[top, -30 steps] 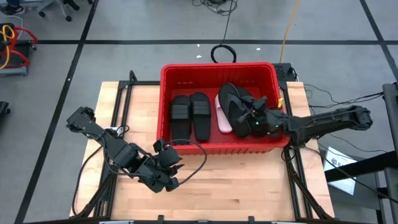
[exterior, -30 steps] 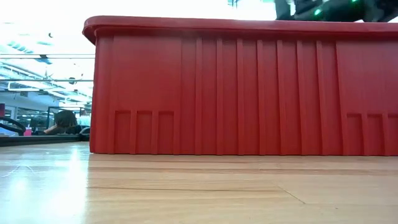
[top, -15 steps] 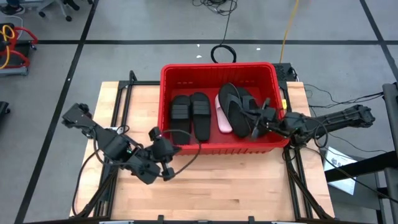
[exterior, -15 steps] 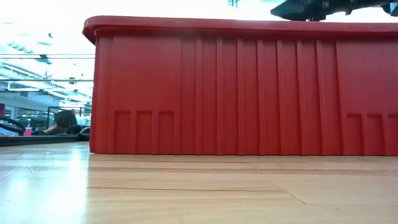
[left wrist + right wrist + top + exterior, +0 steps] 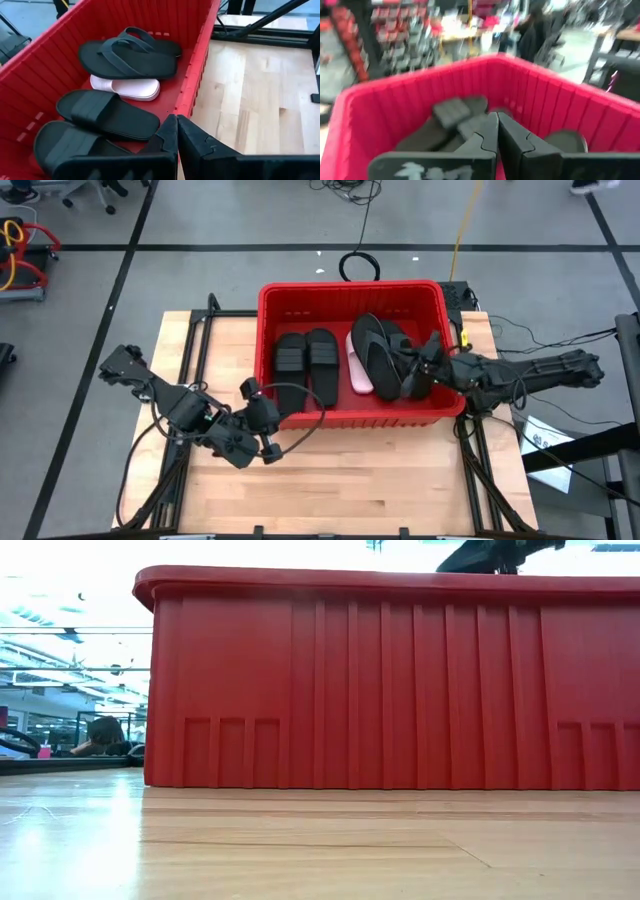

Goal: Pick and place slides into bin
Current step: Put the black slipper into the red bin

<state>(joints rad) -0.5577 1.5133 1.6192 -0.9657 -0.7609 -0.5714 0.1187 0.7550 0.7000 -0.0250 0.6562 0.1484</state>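
The red bin [image 5: 350,412] stands at the table's far middle. On its floor lie two black wide-strap slides [image 5: 306,366], a pale pink slide [image 5: 357,368] and black flip-flops [image 5: 378,350]; the left wrist view shows the same slides [image 5: 107,112] and flip-flops [image 5: 130,52]. My left gripper [image 5: 176,134] is shut and empty at the bin's near left corner [image 5: 258,405], just above the rim [image 5: 192,95]. My right gripper [image 5: 496,131] is shut and empty over the bin's right part [image 5: 415,370], above the flip-flops.
Bare wood lies on the near side of the bin [image 5: 350,480] and to its left [image 5: 215,345]. The bin's tall near wall [image 5: 400,680] fills the low view. A loose cable [image 5: 300,430] hangs from the left arm along that wall.
My left gripper has gone up and toward the far edge, from the near table to the bin's near left corner, and has shut. My right gripper has risen and shifted a little toward the right and near edges over the bin and has shut. The slides lie still.
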